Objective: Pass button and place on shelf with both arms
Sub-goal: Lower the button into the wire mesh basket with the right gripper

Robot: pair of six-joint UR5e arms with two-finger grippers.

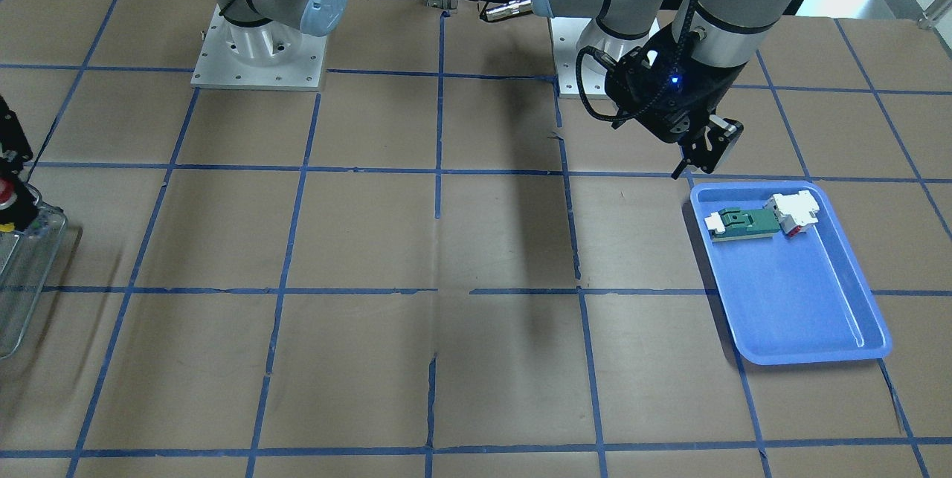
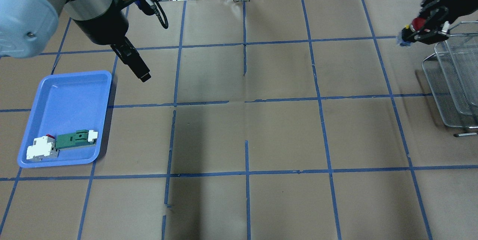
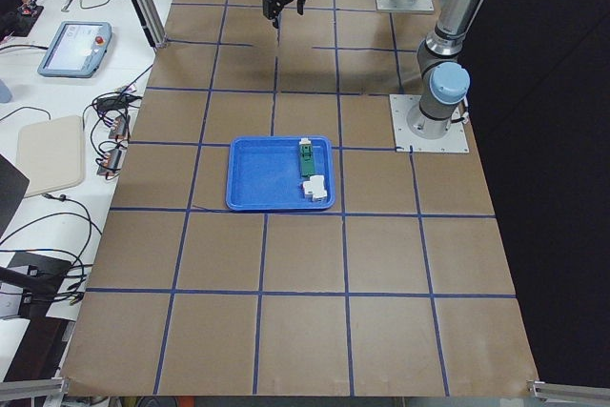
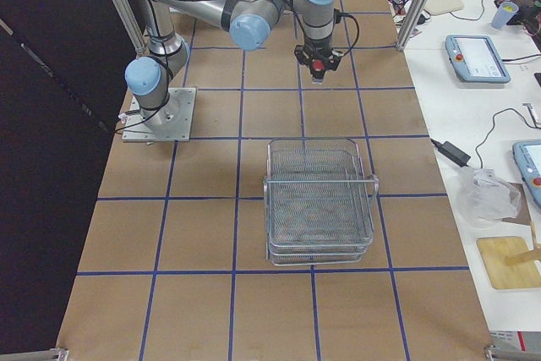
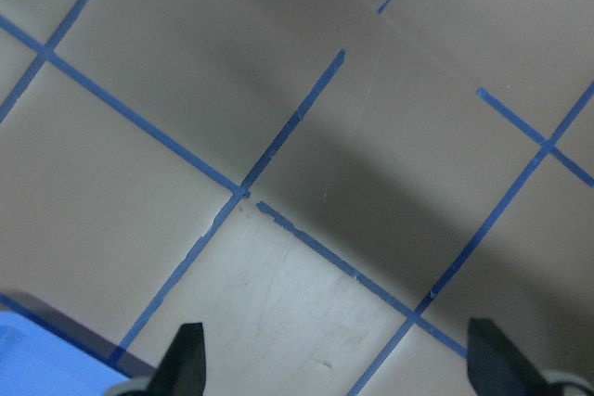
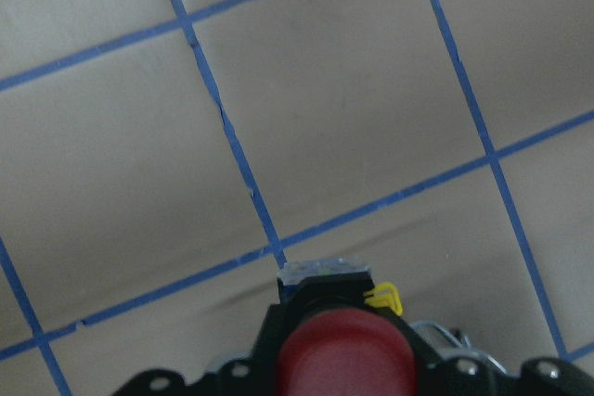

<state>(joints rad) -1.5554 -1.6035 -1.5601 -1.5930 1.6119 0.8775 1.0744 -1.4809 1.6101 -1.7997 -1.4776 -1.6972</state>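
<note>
The button's red cap (image 2: 417,21) sits between the jaws of my right gripper (image 2: 422,33), which is shut on it at the table's far right. In the right wrist view the red cap (image 6: 345,354) fills the bottom centre above the paper. The gripper (image 4: 317,65) hangs about one grid square short of the wire-mesh shelf (image 4: 321,200), on the side toward the table's middle. The shelf also shows in the overhead view (image 2: 452,83) and the front-facing view (image 1: 22,277). My left gripper (image 2: 138,68) is open and empty, above the table beside the blue tray's corner, and its fingers (image 5: 186,359) stand wide apart.
A blue plastic tray (image 2: 63,102) lies at the left and holds a white-and-red block (image 2: 41,148) and a green flat part (image 2: 74,140). The table is brown paper with a blue tape grid. Both arm bases (image 1: 260,54) stand at the robot's edge.
</note>
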